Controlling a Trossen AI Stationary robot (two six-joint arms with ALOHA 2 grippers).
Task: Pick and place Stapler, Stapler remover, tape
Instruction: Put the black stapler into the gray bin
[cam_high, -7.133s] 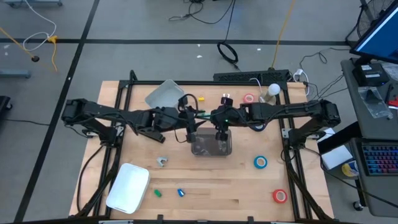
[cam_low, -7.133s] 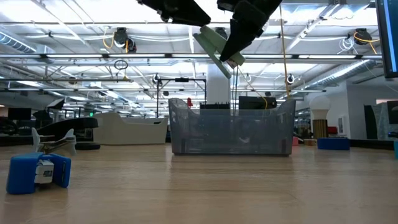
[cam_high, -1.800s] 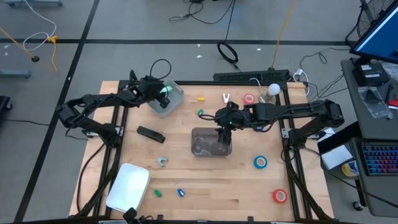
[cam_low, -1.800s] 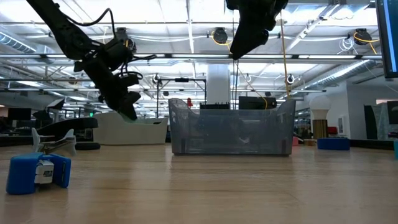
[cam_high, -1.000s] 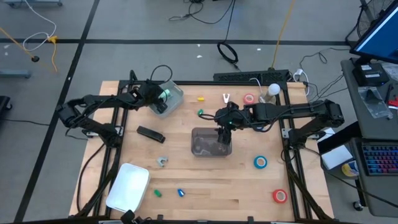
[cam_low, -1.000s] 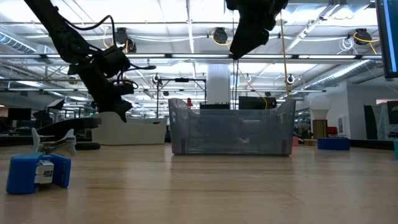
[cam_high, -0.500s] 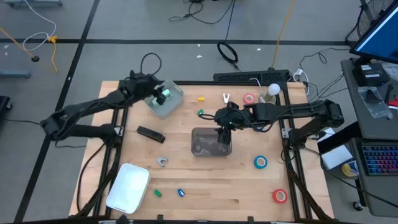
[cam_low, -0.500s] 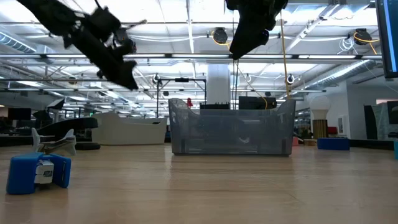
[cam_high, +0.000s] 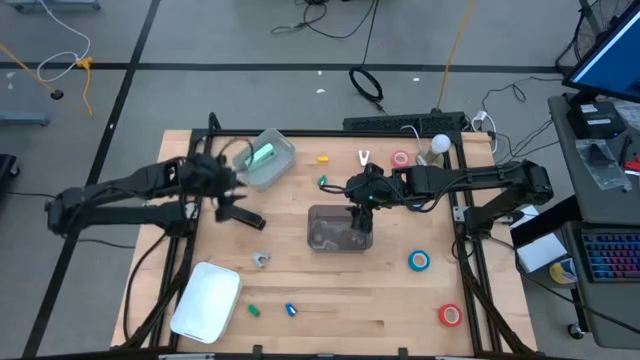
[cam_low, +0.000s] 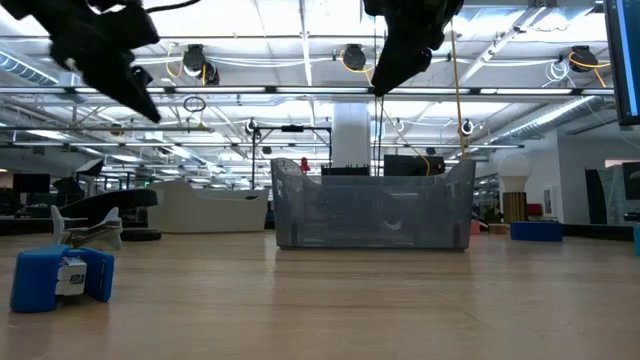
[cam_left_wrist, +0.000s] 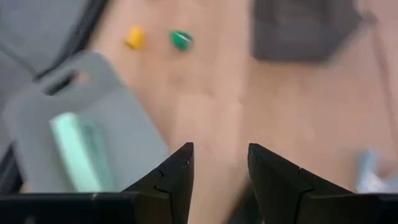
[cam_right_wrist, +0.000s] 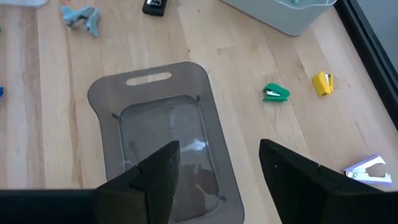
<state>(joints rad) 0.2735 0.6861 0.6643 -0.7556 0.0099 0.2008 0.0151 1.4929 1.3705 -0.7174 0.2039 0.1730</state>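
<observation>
The stapler (cam_high: 262, 155) lies in the pale bin (cam_high: 281, 165). Left gripper (cam_left_wrist: 219, 163), spread and empty, hangs beside that bin; right gripper (cam_right_wrist: 217, 163), also spread, hovers farther off over the grey bin (cam_right_wrist: 143, 90). A careless left-arm swing could clip the pale bin.

Left end effector (cam_left_wrist: 219, 167) hangs empty, fingers parted; right end effector (cam_right_wrist: 217, 163) hovers open.

you won't find any readable text, label, brand, number or sign in these views; nothing on the table or in the room behind it can be made out.
</observation>
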